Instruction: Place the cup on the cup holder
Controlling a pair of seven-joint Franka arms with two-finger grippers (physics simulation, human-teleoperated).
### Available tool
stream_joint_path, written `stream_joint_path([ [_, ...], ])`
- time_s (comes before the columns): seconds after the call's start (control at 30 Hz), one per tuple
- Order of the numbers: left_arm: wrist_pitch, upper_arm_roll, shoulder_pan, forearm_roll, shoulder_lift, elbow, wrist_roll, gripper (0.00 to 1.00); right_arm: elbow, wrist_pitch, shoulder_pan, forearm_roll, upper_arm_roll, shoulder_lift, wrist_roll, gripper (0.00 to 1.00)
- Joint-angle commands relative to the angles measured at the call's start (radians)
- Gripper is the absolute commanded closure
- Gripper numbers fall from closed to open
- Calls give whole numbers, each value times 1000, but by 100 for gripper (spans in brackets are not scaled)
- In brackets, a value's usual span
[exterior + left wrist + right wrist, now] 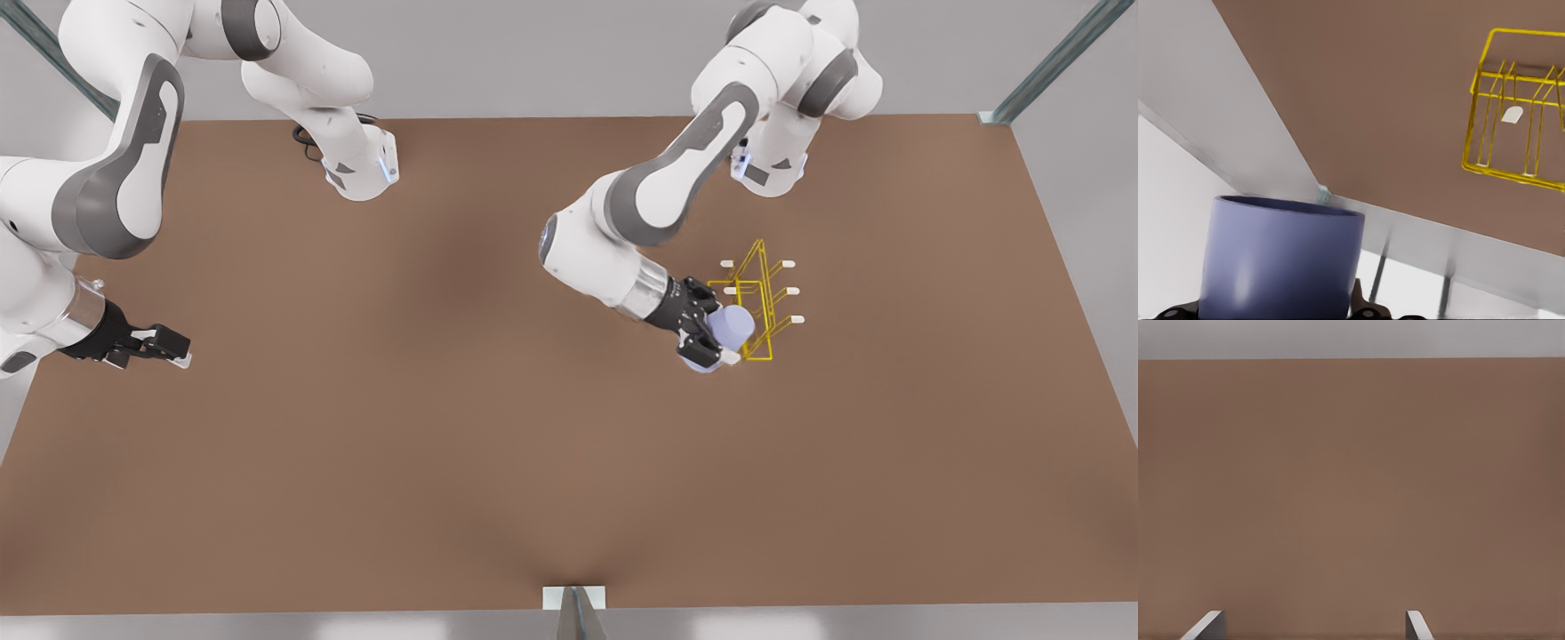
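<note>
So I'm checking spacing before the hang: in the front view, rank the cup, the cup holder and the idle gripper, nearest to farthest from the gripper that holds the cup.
From the left gripper:
1. The cup, clamped between its fingers.
2. The cup holder, just beyond the cup toward the front view's right.
3. The right gripper, waiting open, far off at the front view's left edge of the table.

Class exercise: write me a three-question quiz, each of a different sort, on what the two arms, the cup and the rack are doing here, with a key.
1. True or false: the cup stands on the table.
2. Which gripper holds it? A left gripper B right gripper
3. Fill in: the cup holder is coloured ____.

Key: 1 false, it is held beside the cup holder; 2 A, while the right gripper waits with jaws open; 3 yellow.
</note>
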Motion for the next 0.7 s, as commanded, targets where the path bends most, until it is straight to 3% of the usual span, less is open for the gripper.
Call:
stream_joint_path([
  [0.0, -216, 0, -20, 137, 2, -36, -17, 30, 3, -11, 2, -3, 0, -19, -3, 0],
  [0.3, -368, 28, -42, 83, 20, -344, -146, 30, 46, -40, 26, -49, -2, -7, -3, 0],
  [0.67, -328, 31, -37, -35, 75, -386, -298, 31, 46, -46, 91, -75, 3, 1, 0, 0],
])
